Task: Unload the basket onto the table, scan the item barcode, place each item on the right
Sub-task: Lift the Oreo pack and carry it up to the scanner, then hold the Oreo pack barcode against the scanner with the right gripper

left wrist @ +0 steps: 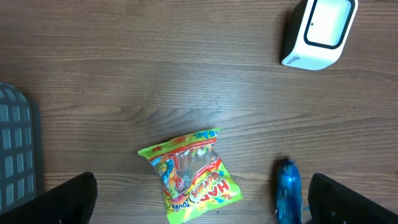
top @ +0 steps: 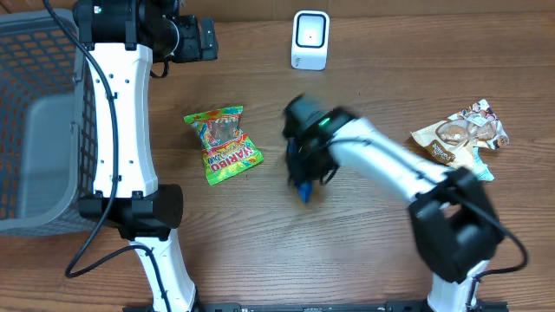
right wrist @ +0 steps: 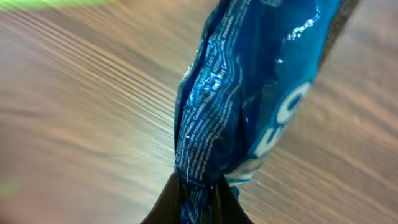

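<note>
Right against my right wrist camera is the blue packet (right wrist: 249,93). Its body is clamped between the fingers of my right gripper (right wrist: 198,190), which are pressed together on it. From the left across the table (top: 260,260): the grey basket (top: 35,130) sits at the edge. My left gripper (top: 208,40) is at the far side, fingers spread wide and holding nothing. The Haribo bag (top: 224,145) lies flat. Next comes the blue packet near the middle, with the white scanner (top: 310,39) well apart beyond it. A brown snack bag (top: 458,134) lies at the right.
</note>
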{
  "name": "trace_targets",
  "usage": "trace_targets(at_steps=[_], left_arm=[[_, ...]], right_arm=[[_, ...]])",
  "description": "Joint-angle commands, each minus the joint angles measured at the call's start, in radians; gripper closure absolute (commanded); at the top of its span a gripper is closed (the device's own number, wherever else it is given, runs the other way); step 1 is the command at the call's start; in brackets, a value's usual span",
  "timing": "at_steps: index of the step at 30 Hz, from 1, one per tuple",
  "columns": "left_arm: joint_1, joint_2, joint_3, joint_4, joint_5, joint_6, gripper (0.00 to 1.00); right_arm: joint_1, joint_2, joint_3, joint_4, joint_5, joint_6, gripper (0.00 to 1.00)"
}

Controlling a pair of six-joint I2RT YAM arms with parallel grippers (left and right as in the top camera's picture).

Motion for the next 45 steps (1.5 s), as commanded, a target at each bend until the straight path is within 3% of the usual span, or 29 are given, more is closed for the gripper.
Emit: trace_targets(at_steps=[1,6,12,29,40,42,45], left_arm=[[0.003,0.010,0.005,0.002,-0.003,-0.003,0.00],[0.003,0.010,0.005,0.002,-0.003,-0.003,0.00],[0.003,0.010,0.005,0.002,-0.003,-0.003,0.00],[0.003,0.010,0.005,0.002,-0.003,-0.003,0.00],[0.003,0.010,0.005,0.002,-0.003,-0.003,0.00],[0.003,0.010,0.005,0.002,-0.003,-0.003,0.00],[0.003,0.010,0.005,0.002,-0.003,-0.003,0.00]], right_arm=[[-0.139,-0.082,0.046,0.022,-0.517,-0.147,0.96],[-0.298,-0.082,0.046,-0.008,-0.989,-0.409,0.96],[-0.396,-0.086,0.050,-0.006,-1.268,-0.549,0.96],[-0.568,-0.233,0.406,-0.018,-1.268,-0.335,0.96],[-0.596,-0.280,0.430,0.006,-1.256,-0.336,0.96],[-0.586,-0.279,0.430,0.001,-1.154,-0.335,0.96],[-0.531,-0.278,0.429,-0.010,-0.833,-0.280,0.96]])
